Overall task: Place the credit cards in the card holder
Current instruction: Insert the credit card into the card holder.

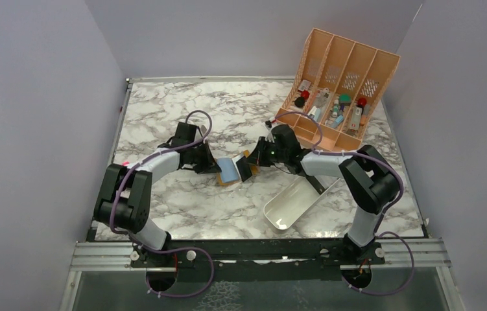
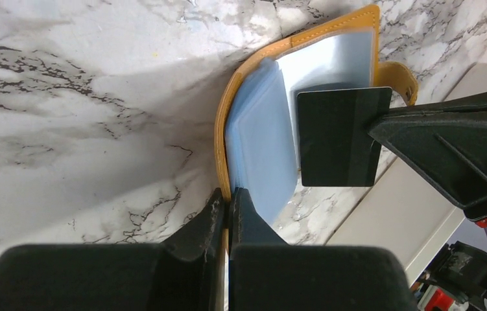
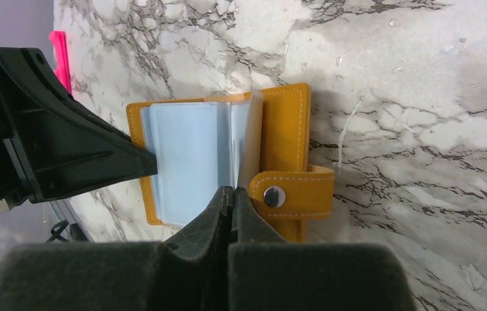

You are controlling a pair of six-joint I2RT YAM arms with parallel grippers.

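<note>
The worktop (image 1: 182, 110) is white marble with grey veins. The card holder (image 1: 229, 172) lies open on it, clear sleeves upward, between the left hand (image 1: 214, 168) and the right hand (image 1: 252, 166). A white oblong tray (image 1: 292, 206) lies near the right hand, on its near-right side. A peach slotted organiser (image 1: 351, 61) stands beyond the right hand. A small pink thing (image 3: 62, 58) sits at the worktop's edge, outward of the left hand.
</note>
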